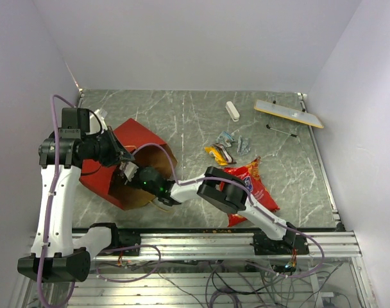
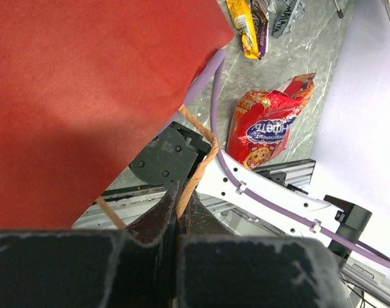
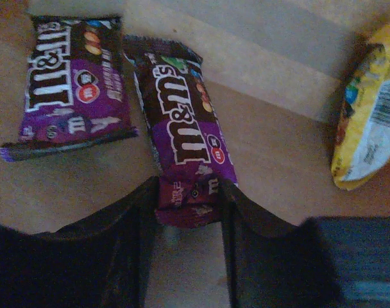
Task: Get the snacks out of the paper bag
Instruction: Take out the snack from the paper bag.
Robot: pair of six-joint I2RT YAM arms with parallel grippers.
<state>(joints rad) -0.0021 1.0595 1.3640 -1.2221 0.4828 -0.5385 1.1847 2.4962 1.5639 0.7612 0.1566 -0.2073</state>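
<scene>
The red paper bag (image 1: 138,142) lies on its side at the left, its mouth toward me, and fills the left part of the left wrist view (image 2: 86,96). My left gripper (image 2: 181,200) is shut on its tan loop handle (image 2: 196,173) and shows from above (image 1: 122,163). My right arm (image 1: 182,190) reaches into the bag's mouth, where the bag hides its fingers. Inside, my right gripper (image 3: 190,192) is closing on the near end of a purple candy pack (image 3: 185,122). A second purple pack (image 3: 73,83) and a yellow pack (image 3: 368,122) lie on the kraft floor. The red chip bag (image 1: 249,186) and several candy bars (image 1: 226,149) lie on the table.
A small white oblong block (image 1: 231,110) and a long grey strip with a yellow edge (image 1: 288,113) lie at the back right, with a thin black rod (image 1: 281,131) near them. White walls close in the marbled table (image 1: 182,115) on three sides.
</scene>
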